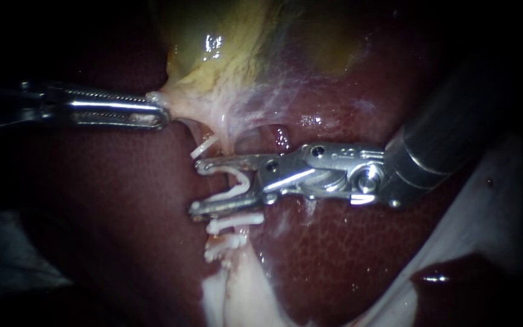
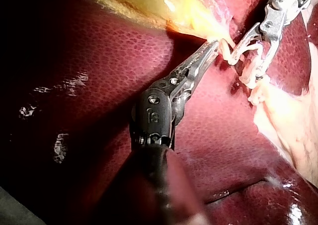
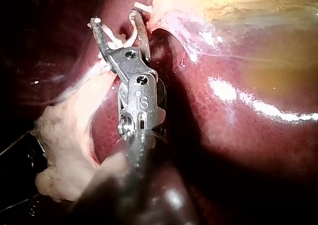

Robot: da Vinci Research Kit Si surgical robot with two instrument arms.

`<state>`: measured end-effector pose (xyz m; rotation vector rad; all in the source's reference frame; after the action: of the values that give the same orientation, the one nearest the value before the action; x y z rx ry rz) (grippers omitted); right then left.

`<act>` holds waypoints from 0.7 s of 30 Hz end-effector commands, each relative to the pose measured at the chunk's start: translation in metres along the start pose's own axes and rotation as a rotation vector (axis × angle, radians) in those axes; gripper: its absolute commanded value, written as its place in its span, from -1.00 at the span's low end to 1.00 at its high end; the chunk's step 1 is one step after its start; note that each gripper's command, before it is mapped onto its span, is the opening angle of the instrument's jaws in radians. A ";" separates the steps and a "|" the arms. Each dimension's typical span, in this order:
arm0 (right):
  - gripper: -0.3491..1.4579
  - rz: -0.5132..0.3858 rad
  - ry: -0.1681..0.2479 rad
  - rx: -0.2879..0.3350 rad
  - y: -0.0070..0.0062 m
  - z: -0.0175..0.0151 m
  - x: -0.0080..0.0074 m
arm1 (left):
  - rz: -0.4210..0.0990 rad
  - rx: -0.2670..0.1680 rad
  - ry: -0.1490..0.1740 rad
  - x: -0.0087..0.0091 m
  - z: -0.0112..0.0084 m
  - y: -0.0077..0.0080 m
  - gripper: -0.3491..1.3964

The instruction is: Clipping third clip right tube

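Right tool [image 1: 200, 186]: jaws spread wide, both bearing on the open clip [image 1: 237, 184] seated between them, so clamped on the clip and not on tissue. Comes in from the right, lying flat over the liver [image 1: 122, 212], tips pointing towards the left tool.

Tube [image 1: 225, 138] drops from the gallbladder [image 1: 213, 66] neck and crosses the jaw gap. Mostly hidden there by the upper jaw and the clip legs, so cannot tell if it sits fully inside the clip. Right wrist view [image 3: 115, 19] shows pale tissue between the jaws.

Just below the lower jaw: two closed clips [image 1: 235, 222] stacked on the same strand, nearly touching the jaw. Just above the upper jaw: short white clip piece [image 1: 204, 148] sticking out sideways. Tight slot between them.

Left tool [image 1: 155, 112]: jaws clamped on the gallbladder at its neck, tissue stretched taut. Clear of the right tool, though close in the left wrist view [image 2: 211, 48].

Tube looks thin, whitish-pink and glossy, widening below the clips into pale tissue [image 1: 237, 290].
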<state>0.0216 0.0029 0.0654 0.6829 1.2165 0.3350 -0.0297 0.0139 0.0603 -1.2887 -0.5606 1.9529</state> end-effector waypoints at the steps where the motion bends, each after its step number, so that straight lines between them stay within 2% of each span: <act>1: -0.08 0.000 0.000 0.002 -0.0001 -0.0002 0.0002 | 0.000 0.000 0.000 0.0000 0.0000 0.0000 -1.00; 6: -0.07 0.011 0.006 0.013 -0.0007 -0.0022 0.0010 | 0.000 -0.002 0.000 0.0000 -0.0001 -0.0001 -1.00; 13: -0.07 0.026 0.013 0.039 -0.0012 -0.0068 0.0020 | 0.000 -0.003 -0.001 0.0000 -0.0003 -0.0002 -1.00; 17: -0.07 0.045 0.013 0.046 -0.0008 -0.0083 0.0017 | 0.000 -0.003 -0.001 0.0001 -0.0004 -0.0002 -1.00; 21: -0.07 0.059 0.012 0.044 0.0004 -0.0083 0.0007 | 0.000 -0.003 -0.001 0.0001 -0.0004 -0.0002 -1.00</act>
<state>0.0141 0.0061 0.0639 0.7557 1.2204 0.3643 -0.0293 0.0140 0.0602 -1.2897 -0.5645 1.9530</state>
